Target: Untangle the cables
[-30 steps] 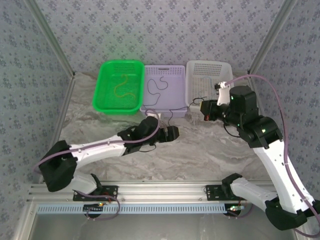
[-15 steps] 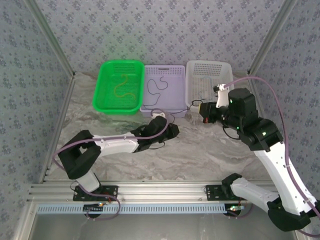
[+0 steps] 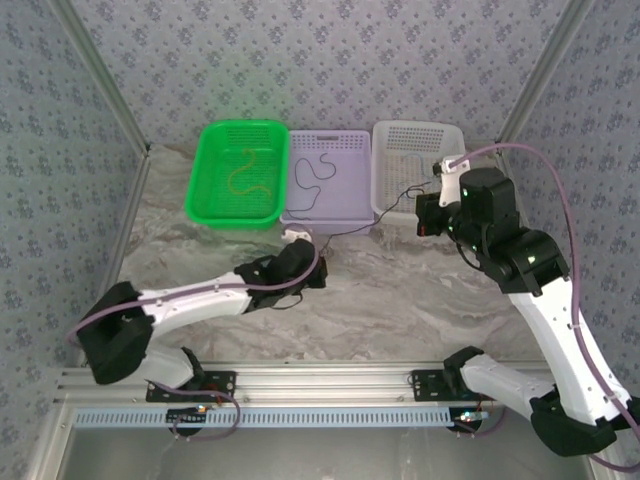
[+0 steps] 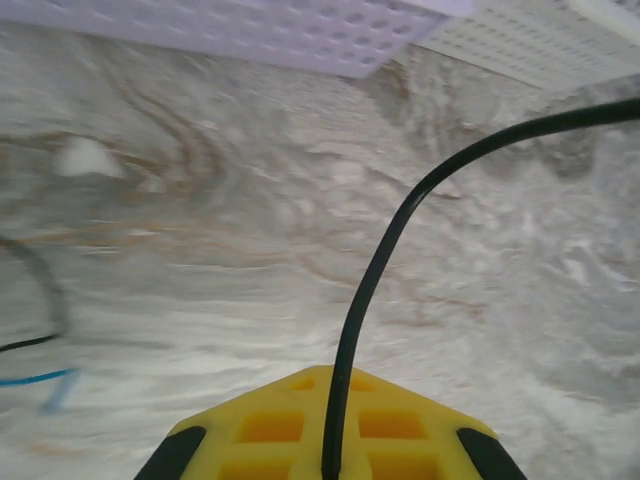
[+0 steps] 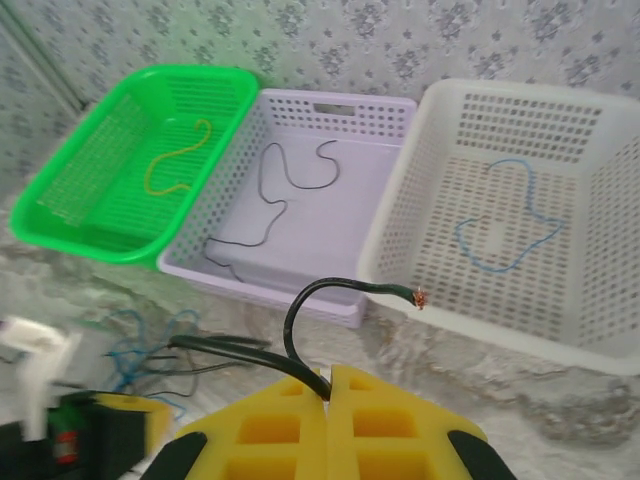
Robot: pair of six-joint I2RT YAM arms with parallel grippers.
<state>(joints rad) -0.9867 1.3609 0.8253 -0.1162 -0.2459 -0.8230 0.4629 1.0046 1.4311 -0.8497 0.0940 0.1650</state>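
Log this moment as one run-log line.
left hand: shut on thin black flexible cable | right hand: shut on same cable | cable: stretched between both hands | thin blue wires: tangled heap near left hand

My jaws are yellow, the cable point(image 4: 349, 340) between them black. Left of the lilac basket point(image 5: 320, 228), a green basket point(image 5: 95, 175); right, a white basket point(image 5: 530, 112). Marbled grey table point(image 3: 400, 292).

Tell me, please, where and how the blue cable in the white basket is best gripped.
Probably from straight above, on its far, straighter run: the blue cable lies flat on the floor of the white basket, whose walls block side approaches.
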